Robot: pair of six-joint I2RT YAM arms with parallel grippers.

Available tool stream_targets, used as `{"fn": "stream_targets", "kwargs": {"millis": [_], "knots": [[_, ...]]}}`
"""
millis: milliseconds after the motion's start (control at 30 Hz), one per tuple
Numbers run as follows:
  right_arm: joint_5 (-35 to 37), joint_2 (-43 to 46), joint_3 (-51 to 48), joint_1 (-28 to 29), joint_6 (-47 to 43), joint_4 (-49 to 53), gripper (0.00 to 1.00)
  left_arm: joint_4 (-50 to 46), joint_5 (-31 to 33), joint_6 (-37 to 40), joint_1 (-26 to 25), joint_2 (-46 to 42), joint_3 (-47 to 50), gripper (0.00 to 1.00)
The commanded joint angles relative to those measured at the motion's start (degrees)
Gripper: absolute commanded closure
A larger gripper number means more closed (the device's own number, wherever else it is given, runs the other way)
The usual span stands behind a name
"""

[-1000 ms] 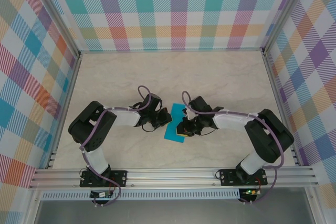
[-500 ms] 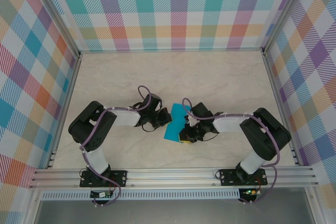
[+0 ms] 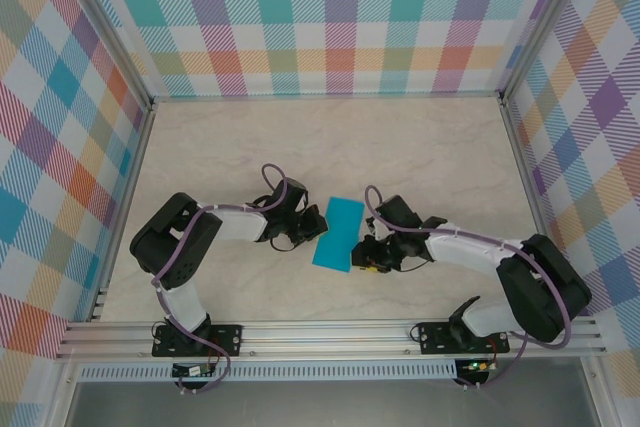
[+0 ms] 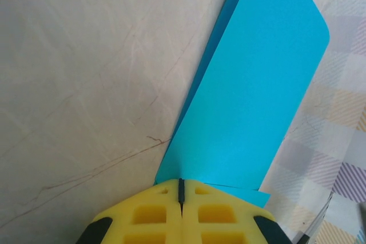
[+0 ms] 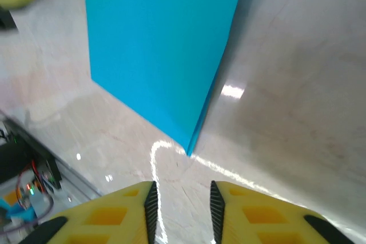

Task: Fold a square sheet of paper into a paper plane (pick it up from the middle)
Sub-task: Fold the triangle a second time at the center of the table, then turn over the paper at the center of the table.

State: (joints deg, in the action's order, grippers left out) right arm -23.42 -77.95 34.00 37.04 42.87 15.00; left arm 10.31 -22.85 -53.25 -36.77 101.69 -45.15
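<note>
The right fingers (image 5: 123, 212) are hanging slightly spread and empty before the folded teal-blue paper rectangle (image 3: 338, 233) lying mid-frame on the pale marbled counter (image 3: 430, 147); the left fingers (image 4: 151, 212), pressed together, are touching its edge. Between folds, I'd judge; next needs a fresh grasp.

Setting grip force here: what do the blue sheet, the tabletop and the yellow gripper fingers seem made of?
Teal-blue sheet of paper: thin matte paper, going by its crisp fold and slim doubled edge. Tabletop: glossy, veined like marble, with glare spots; stone or laminate, I cannot tell. Right gripper's fingers: probably moulded yellow plastic, with recessed pockets.
</note>
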Motion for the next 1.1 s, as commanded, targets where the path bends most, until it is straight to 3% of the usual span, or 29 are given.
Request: {"fn": "stream_targets", "kwargs": {"millis": [0,133,400,1067], "knots": [[4.0,-0.5,2.0,-2.3,3.8,1.1,0.59,-4.5,4.3,-2.3,-1.3,-1.8,1.6,1.0],[2.1,-4.3,4.5,-2.7,6.3,-3.4,0.55,-4.9,5.2,-2.8,-1.8,-3.0,1.4,1.0],[4.2,-10.4,6.7,-2.9,11.5,-7.9,0.57,-6.5,5.9,-2.0,-1.9,-3.3,0.5,1.0],[0.0,-14.8,6.1,-2.9,10.1,-15.0,0.66,-7.2,5.5,-1.0,-1.9,-2.8,-0.4,1.0]]}}
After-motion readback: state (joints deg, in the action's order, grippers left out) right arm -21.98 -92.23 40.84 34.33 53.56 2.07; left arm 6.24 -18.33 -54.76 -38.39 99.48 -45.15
